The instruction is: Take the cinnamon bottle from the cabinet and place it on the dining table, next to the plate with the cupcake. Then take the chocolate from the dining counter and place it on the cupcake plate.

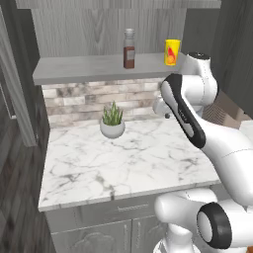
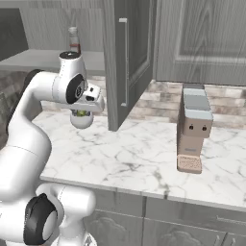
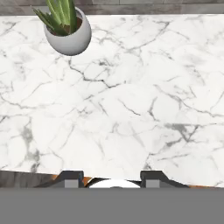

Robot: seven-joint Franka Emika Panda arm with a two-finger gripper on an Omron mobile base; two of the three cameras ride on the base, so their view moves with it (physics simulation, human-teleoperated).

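Note:
The cinnamon bottle, clear with reddish-brown contents and a grey cap, stands upright on the pale stone-look shelf of the grey wood-grain cabinet. In the right base view the bottle pokes up behind my arm. My gripper hangs well below the shelf and points down at the marble counter. Its fingertips stand apart with nothing between them. The dining table, plate, cupcake and chocolate are out of view.
A yellow canister stands on the shelf to the right of the bottle. A potted plant sits on the counter under the shelf. An open cabinet door hangs to my right, and a coffee machine stands beyond it.

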